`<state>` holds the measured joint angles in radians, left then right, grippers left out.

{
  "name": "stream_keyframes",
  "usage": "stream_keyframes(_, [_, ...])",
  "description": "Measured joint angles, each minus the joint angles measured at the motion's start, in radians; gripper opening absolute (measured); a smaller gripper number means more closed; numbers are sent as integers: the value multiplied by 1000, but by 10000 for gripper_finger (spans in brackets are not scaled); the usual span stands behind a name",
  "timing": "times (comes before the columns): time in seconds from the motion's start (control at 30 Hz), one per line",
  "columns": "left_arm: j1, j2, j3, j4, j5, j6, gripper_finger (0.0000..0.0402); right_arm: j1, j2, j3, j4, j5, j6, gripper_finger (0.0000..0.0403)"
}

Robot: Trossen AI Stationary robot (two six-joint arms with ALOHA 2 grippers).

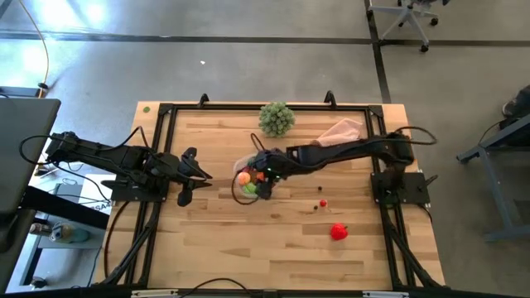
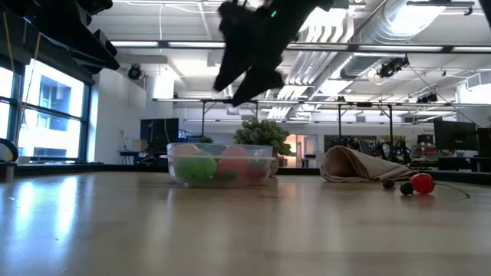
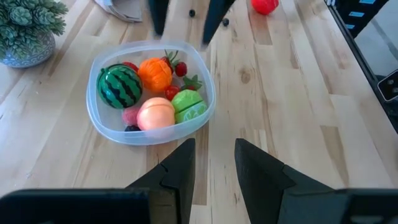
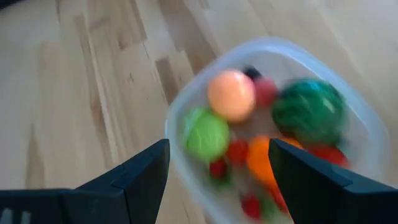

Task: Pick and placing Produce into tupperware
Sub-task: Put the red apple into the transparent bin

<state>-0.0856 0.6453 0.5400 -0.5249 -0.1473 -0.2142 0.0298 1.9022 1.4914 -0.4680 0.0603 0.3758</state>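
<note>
- tupperware (image 3: 99, 121): a clear tub with rounded corners, sitting on the wooden table (image 1: 273, 240) about mid-width, a little nearer the far edge than the near one.
- produce in the tub: a striped dark green melon (image 3: 119, 86), an orange piece (image 3: 155, 73), a pale peach ball (image 3: 156, 114), a light green piece (image 3: 188, 106) and small red berries (image 3: 180, 68); a pink bit shows under the peach ball.
- right gripper (image 4: 217, 171): above the tub, clear of the fruit; its fingers stand wide apart with nothing between them. in the low view it hangs well over the tub's rim.
- left gripper (image 3: 214, 158): on the left side of the table, apart from the tub and pointed toward it; its fingers are nearly together with a narrow gap, holding nothing.
- red piece (image 1: 339, 232): alone on the table toward the right near corner, well apart from the tub.
- one more red berry (image 1: 323, 202) and a couple of dark specks lie between that piece and the tub.
- leafy green ball (image 1: 277, 118): by the far edge, behind the tub.
- cloth (image 1: 341, 131): bunched up just right of the leafy ball.
</note>
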Motion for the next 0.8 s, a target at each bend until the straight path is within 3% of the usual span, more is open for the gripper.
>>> stream_keyframes(0.1, [0,0,0,0,0,0,101,44,-78,0,-136,79,41,264])
stream_keyframes(0.27, [0,0,0,1,0,0,101,170,-208,0,-367,301,187,264])
stream_keyframes(0.5, [0,0,0,-1,0,0,101,433,-301,0,-666,592,573,264])
stream_keyframes(0.7, [0,0,0,-1,0,0,101,677,-283,0,-844,663,978,264])
stream_keyframes(0.8, [0,0,0,-1,0,0,101,776,-268,-1,-851,639,1065,264])
